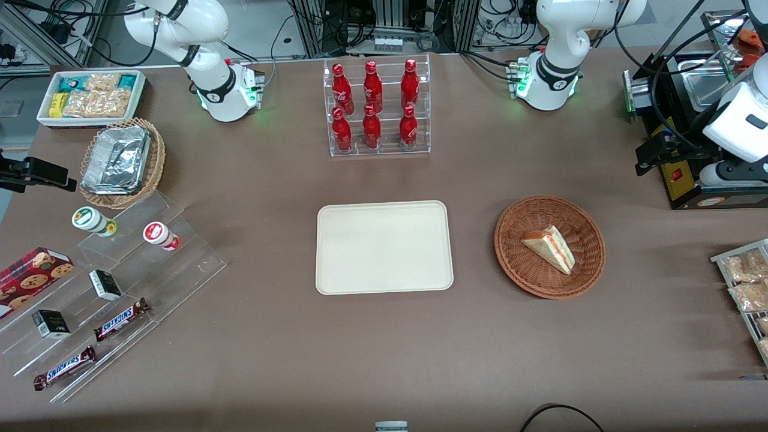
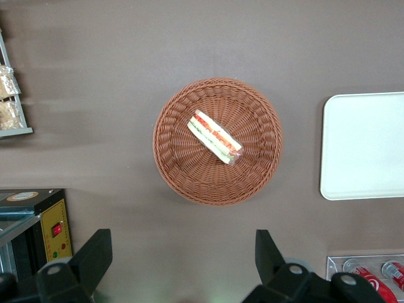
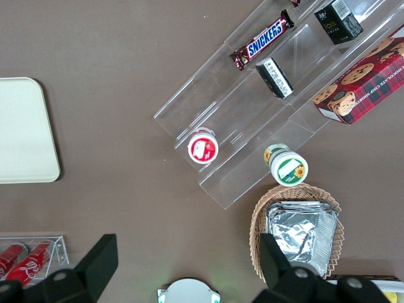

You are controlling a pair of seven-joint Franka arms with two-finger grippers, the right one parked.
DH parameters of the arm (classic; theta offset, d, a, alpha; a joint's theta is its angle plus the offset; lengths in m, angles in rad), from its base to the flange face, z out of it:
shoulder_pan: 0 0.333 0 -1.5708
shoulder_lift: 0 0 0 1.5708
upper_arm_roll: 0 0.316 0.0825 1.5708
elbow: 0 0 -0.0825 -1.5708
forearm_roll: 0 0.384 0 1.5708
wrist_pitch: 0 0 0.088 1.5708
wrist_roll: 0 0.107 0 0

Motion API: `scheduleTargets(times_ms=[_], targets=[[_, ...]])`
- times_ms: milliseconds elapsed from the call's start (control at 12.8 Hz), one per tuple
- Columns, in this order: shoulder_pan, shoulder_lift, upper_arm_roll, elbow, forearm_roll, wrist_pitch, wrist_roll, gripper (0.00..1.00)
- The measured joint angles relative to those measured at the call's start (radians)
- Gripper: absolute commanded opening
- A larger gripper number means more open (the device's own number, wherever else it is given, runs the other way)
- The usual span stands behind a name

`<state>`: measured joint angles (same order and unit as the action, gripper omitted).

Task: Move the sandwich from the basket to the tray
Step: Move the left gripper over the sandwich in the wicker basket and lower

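The sandwich (image 1: 551, 247) (image 2: 215, 137), a pale wedge with red and green filling, lies in the reddish-brown wicker basket (image 1: 510, 264) (image 2: 170, 158). The cream tray (image 1: 384, 247) (image 2: 366, 145) sits flat beside the basket, toward the parked arm's end, with nothing on it. My gripper (image 1: 651, 157) (image 2: 182, 252) hangs high over the table by the black machine, farther from the front camera than the basket and well apart from it. Its fingers (image 2: 95, 252) stand wide open with only bare table between them.
A clear rack of red bottles (image 1: 377, 108) stands farther from the front camera than the tray. A black machine (image 1: 684, 180) with a yellow panel sits at the working arm's end. A wire rack of snack packets (image 1: 744, 282) lies nearer the camera there.
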<state>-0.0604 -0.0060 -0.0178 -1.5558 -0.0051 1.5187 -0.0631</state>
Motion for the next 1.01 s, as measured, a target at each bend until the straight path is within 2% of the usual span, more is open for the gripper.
scheduleTargets(times_ms=[390,624,1014], targets=[[0.0,0.005,0.0,-0.004,0.0,-0.004,0.0,1.0],[0.0,0.06,0.0,-0.02,0.0,0.015,-0.005,1.0],[-0.028,0.149,-0.003,-0.136,0.012,0.231,-0.209,1.0]])
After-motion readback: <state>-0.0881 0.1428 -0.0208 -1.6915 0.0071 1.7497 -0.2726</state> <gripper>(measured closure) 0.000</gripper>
